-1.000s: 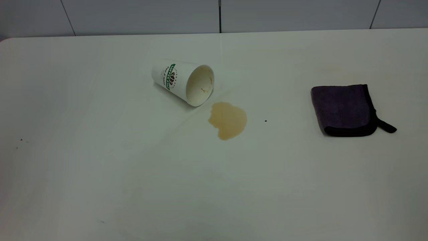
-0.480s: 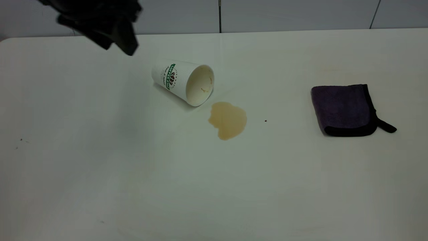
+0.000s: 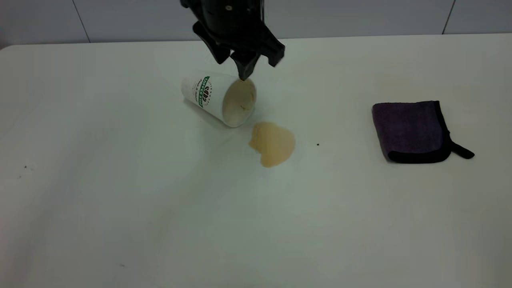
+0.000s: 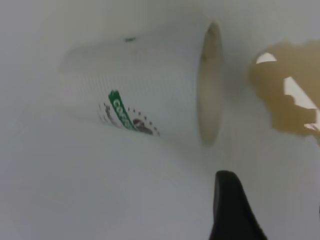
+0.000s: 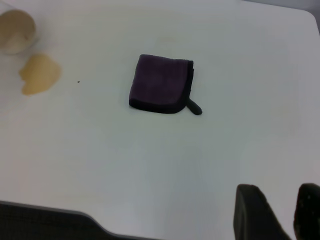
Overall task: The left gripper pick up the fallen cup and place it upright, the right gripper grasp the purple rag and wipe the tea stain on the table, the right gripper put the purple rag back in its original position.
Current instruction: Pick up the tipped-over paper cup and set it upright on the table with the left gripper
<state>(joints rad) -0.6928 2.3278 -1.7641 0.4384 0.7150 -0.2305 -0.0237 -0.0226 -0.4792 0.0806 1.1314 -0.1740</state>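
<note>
The cup (image 3: 216, 97) lies on its side on the white table (image 3: 120, 200), its mouth toward the tan tea stain (image 3: 273, 143). My left gripper (image 3: 245, 64) hangs open just above the cup's rim, without holding it. In the left wrist view the cup (image 4: 150, 95) and the stain (image 4: 285, 100) lie beyond one dark fingertip (image 4: 230, 205). The purple rag (image 3: 412, 131) lies folded flat at the right. Out of the exterior view, my right gripper (image 5: 281, 200) stands open and empty, well back from the rag (image 5: 160, 84).
A small dark speck (image 3: 318, 144) lies between stain and rag. The table's far edge (image 3: 360, 37) meets a grey wall. A dark band (image 5: 45, 222) crosses the near corner of the right wrist view.
The left arm has come in from the upper left and now hangs over the cup's mouth. Cup, stain and rag have not moved.
</note>
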